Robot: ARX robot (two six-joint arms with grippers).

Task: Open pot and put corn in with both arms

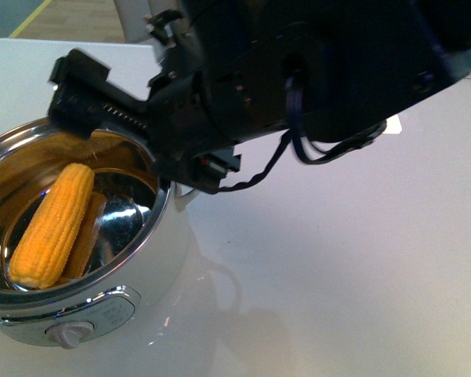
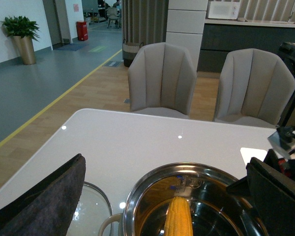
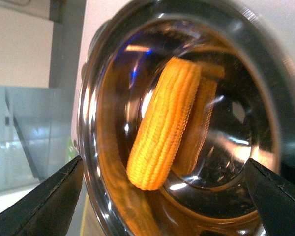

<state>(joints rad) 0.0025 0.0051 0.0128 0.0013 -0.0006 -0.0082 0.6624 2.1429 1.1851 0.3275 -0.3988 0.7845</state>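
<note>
Nearest the robot, at about 8 o'clock in the front view, stands the large round white electric pot (image 1: 102, 314) with a shiny steel rim and a front control knob, on the glossy white table (image 1: 361, 259). Its top is uncovered, so the opening step looks done. The yellow-orange husked corn cob (image 1: 53, 224) lies slanted on the steel floor inside the pot, touching nothing but the metal and its own reflection, so the putting-in looks done as well.

Just beyond, at 12 o'clock, the bulky black right hand (image 3: 162, 196) hovers over the pot's mouth with its two fingers spread wide on either side of the rim, holding nothing. The left hand (image 2: 162, 201) is likewise spread apart and empty beside the pot.

By the pot's loop handle, a round clear glass lid (image 2: 91, 209) rests flat on the table. What is left, I judge, is only drawing both arms clear.

Farther off stand two grey upholstered chairs (image 2: 162, 78).
</note>
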